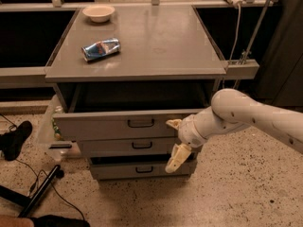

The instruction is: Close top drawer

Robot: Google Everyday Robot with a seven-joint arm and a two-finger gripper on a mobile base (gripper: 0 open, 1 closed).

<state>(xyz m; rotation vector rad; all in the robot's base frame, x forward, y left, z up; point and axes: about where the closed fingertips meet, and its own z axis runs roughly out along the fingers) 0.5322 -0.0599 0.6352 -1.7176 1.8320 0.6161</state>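
Facing the camera, the part-open top drawer lay long side to side, the gripper at its right end, jaws spread wide.

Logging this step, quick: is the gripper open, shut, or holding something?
Gripper: open, holding nothing, at the right end of the top drawer front.
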